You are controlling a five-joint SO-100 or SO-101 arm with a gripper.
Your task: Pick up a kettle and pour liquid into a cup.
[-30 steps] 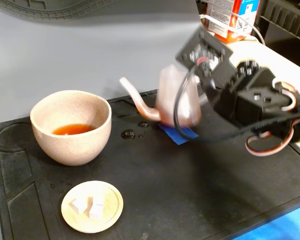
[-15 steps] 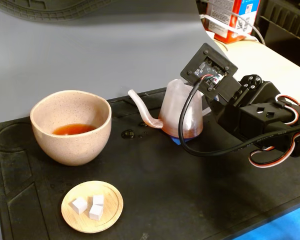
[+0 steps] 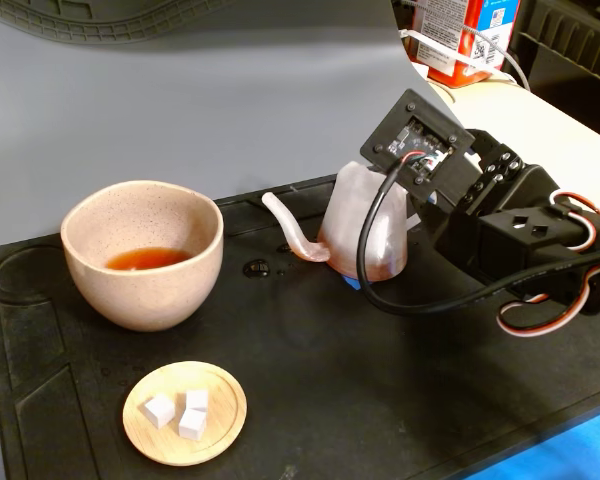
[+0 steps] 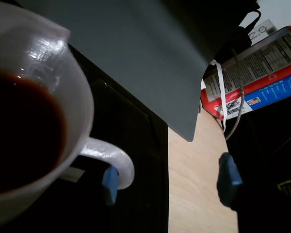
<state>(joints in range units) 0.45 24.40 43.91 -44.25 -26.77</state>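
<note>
The kettle (image 3: 365,225) stood upright on the counter (image 3: 400,400), well right of the cup (image 3: 143,252) (which held reddish-brown liquid (image 3: 147,258)). In the wrist view, the pincer (image 4: 169,180) gaped wide, one fingertip (image 4: 109,182) touching the kettle's handle (image 4: 114,158).

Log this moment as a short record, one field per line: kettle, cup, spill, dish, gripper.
kettle: kettle stands upright on the black mat, spout toward the cup; reddish-brown liquid inside
cup: cup left of the kettle in the fixed view, a shallow pool of the same liquid at its bottom
spill: small droplets on the mat below the spout tip
dish: wooden dish with three white cubes, in front of the cup
gripper: gripper open, blue-tipped fingers apart, one beside the kettle's loop handle
</note>
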